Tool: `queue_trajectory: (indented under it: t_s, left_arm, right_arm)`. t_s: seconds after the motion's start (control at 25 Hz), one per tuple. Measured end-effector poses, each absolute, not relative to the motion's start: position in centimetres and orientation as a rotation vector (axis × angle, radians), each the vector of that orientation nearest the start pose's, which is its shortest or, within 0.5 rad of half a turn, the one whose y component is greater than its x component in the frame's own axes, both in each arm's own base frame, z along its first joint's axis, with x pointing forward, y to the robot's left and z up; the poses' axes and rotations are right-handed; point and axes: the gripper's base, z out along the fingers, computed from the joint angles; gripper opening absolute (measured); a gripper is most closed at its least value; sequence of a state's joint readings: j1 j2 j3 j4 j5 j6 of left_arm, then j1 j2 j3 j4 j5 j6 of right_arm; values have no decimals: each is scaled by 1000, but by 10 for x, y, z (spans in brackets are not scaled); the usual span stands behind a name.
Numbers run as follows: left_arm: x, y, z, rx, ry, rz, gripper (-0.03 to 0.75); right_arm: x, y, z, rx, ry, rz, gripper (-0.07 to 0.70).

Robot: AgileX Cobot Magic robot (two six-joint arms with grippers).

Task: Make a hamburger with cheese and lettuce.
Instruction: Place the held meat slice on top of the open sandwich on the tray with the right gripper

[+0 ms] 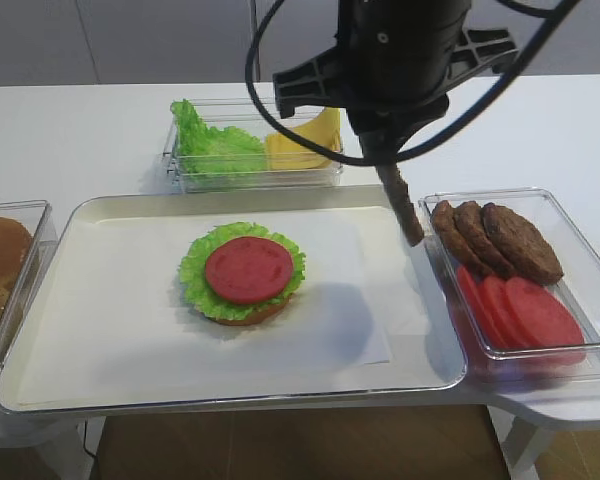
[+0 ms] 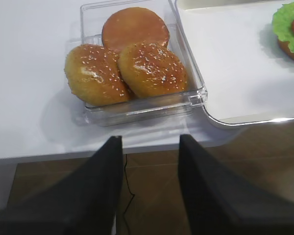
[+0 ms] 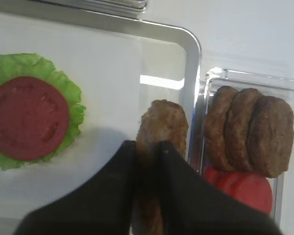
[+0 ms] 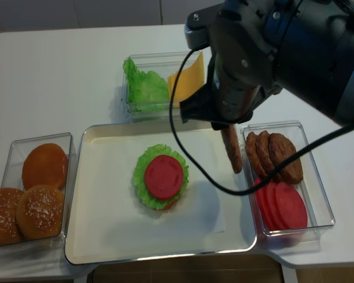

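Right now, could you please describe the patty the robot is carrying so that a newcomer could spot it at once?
Start at the big metal tray holding the half-built hamburger. Above its right edge, beside the clear box of patties and tomato slices, hangs one patty. Unlike its neighbours lying in the box, it hangs on edge, pinched between the black fingers of the right gripper.

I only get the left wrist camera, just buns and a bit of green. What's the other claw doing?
Observer: The right claw is shut on a brown patty, held on edge over the tray's right side.
Operator: Is there meat on the hamburger yet?
Observer: No, a red slice is its top layer.
Operator: Where's the cheese?
Observer: In a clear box behind the tray, next to loose lettuce.
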State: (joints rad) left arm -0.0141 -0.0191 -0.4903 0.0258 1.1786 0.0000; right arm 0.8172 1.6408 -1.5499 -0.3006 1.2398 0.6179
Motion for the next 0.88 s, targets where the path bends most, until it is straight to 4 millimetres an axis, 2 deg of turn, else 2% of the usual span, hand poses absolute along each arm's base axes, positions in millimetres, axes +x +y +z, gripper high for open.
queue_trajectory:
  t_s: [0.24,0.56,0.88]
  left_arm:
    - [-12,2,265,12,2153,23,288]
    - [-12,2,265,12,2153,23,288]
    - [-12,2,265,12,2153,23,288]
  right_arm:
    - [239,242,342,-393,2669,2,104]
    - [250,276,342,-467,2635,30,104]
    - [256,306,322,-575,2643,13,104]
